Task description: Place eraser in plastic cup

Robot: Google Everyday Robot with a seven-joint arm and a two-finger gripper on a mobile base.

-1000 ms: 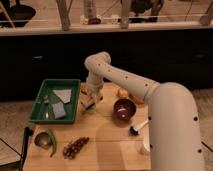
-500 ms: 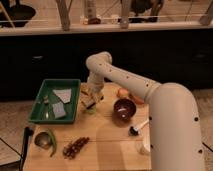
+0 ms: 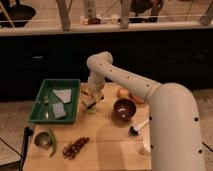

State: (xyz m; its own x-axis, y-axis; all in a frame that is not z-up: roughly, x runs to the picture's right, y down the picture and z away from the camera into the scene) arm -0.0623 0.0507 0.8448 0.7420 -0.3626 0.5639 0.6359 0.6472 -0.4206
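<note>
The claw (image 3: 90, 101) is positioned near the tabletop's (image 3: 107, 142) far edge; its state cannot be told. The eraser (image 3: 89, 104) appears at its tip, just above the plastic cup (image 3: 94, 109). The eraser should be centred over the rim before release.

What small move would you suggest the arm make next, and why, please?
Probably ease the pincer straight down a little. It hangs beside the tray with the eraser at its tip, and the cup seems to sit just below, so a short descent should bring the eraser to the rim.
</note>
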